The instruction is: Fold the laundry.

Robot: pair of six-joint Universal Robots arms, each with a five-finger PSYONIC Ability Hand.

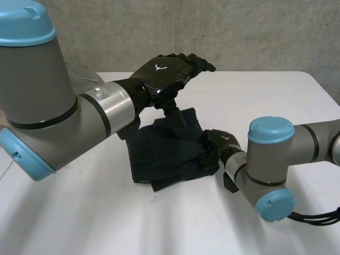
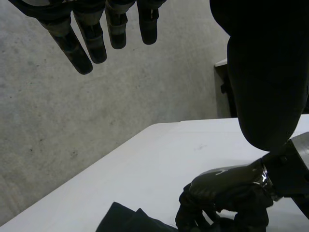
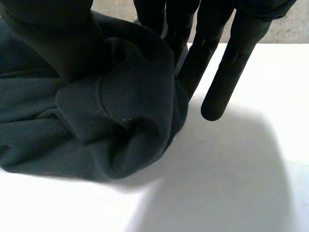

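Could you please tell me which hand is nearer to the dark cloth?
The right. The right hand pinches the dark cloth at its edge; the left hand is raised above the cloth's far side, fingers straight.

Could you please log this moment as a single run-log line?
dark crumpled cloth garment: bunched on white table | left hand: hovers above it, fingers straight, empty | right hand: pinching its edge

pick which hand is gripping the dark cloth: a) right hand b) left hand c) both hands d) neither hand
A: the right hand pinches the dark cloth at its edge between thumb and fingers, while the left hand hangs above it with straight fingers holding nothing.
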